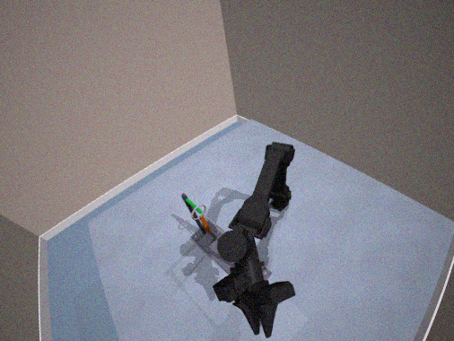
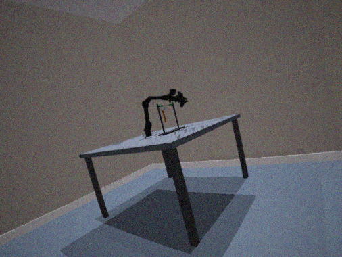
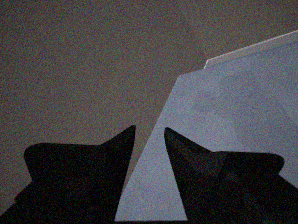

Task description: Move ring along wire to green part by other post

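Observation:
The ring (image 1: 198, 210) hangs on the green part (image 1: 194, 204) of the wire next to the far post (image 1: 184, 196), with its orange handle (image 1: 205, 222) below it. In the exterior view the handle (image 2: 164, 115) hangs by the left post (image 2: 161, 119). My gripper (image 1: 262, 329) is far from the ring, above and past the other end of the frame; in the exterior view it (image 2: 184, 100) sits just right of the right post (image 2: 176, 116). The wrist view shows the fingers partly apart with nothing between them, and no wire or ring. My arm hides the near post in the top view.
The wire frame stands on a flat base (image 2: 170, 130) on a table (image 2: 162, 140) with dark legs. The arm's base (image 2: 147, 131) is left of the frame. The wrist view shows only the tabletop, a wall and a bit of floor beyond the fingers.

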Controlling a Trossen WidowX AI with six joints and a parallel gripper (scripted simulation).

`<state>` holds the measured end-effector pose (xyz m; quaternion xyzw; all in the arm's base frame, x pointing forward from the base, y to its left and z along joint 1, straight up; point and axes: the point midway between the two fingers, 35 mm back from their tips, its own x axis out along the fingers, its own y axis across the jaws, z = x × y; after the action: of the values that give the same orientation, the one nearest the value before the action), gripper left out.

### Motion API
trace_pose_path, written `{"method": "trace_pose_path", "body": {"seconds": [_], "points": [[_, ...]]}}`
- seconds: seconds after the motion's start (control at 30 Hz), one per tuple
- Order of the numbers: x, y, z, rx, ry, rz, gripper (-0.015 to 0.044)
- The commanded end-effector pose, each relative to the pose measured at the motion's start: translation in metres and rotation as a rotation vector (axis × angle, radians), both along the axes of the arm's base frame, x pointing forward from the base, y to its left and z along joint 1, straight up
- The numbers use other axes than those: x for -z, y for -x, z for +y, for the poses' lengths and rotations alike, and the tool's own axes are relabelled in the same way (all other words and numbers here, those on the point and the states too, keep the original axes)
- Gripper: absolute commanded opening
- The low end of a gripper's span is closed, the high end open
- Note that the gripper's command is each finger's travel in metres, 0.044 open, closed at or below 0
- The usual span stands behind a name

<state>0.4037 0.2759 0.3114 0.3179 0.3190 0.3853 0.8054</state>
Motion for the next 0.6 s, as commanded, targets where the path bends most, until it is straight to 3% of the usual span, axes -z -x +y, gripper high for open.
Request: {"method": "trace_pose_path", "body": {"seconds": [0.0, 0.57], "points": [[-0.001, -0.014, -0.028, 0.057, 0.030, -0.069, 0.0160], [-0.026, -0.049, -0.197, 0.359, 0.288, -0.485, 0.0160]]}}
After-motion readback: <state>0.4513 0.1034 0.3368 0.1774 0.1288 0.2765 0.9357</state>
